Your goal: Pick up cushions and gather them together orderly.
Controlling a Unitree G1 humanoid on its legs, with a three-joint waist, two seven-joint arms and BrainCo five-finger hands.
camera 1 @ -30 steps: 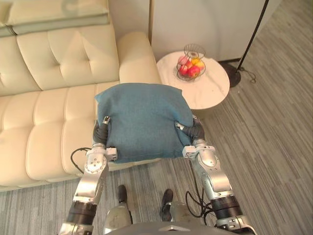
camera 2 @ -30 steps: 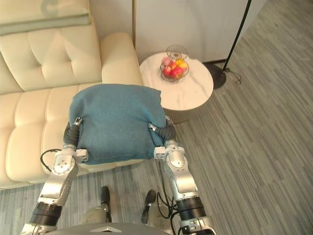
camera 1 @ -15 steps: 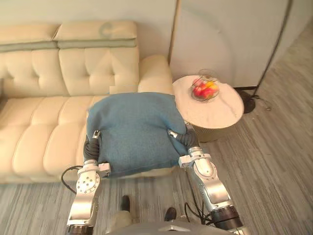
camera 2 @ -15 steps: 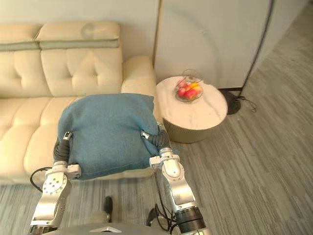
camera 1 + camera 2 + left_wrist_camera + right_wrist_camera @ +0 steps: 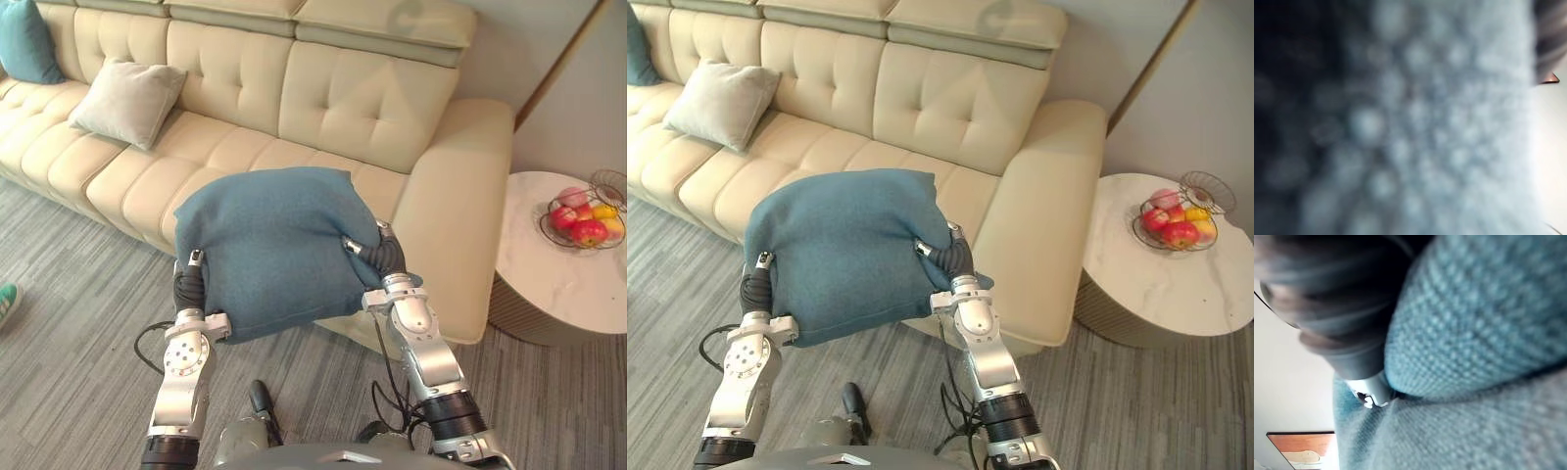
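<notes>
Blue cushion: carried in the air between both hands, over the front edge of the sofa.
Left hand: pressed against the cushion's left side; whether it is open or closed cannot be told.
Right hand: pressed into the cushion's right side, denting the fabric; its grip cannot be told either.
Grey cushion: on the sofa seat, well ahead and left of the left hand.
Teal cushion: farther left, beyond the grey one.
Round tabletop: right of the right hand, bearing a fruit basket.
</notes>
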